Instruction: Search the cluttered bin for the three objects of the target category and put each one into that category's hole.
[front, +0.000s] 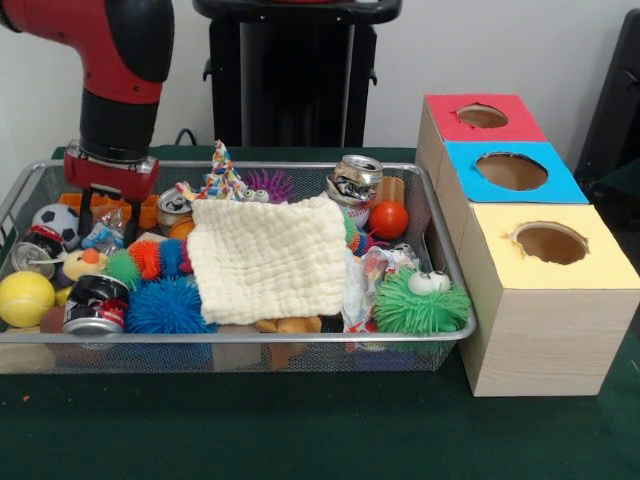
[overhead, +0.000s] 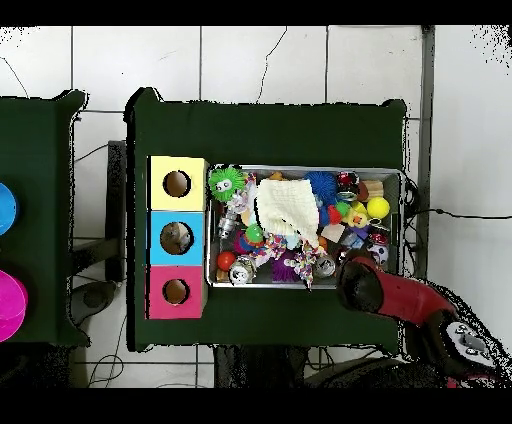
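Observation:
The wire mesh bin (front: 240, 338) is full of toys, cans and a cloth; it also shows in the overhead view (overhead: 305, 168). My gripper (front: 112, 215) is low in the bin's left end, its black fingers (front: 85, 210) spread apart. A small clear wrinkly bottle (front: 105, 236) lies between and just below them. Whether they touch it does not show. Other bottles are hidden. The red-faced hole (front: 482, 115) is on the far box right of the bin. In the overhead view the red hole (overhead: 176, 291) shows and the arm (overhead: 365, 285) covers the gripper.
A cream cloth (front: 265, 258) covers the bin's middle. Dented cans (front: 355, 180) (front: 95, 305) lie at the back and front left. A green spiky toy (front: 420, 305), blue spiky ball (front: 165, 305), yellow ball (front: 25, 298) and orange ball (front: 388, 219) lie around. Blue-faced (front: 512, 170) and yellow-faced (front: 550, 242) holes are nearer.

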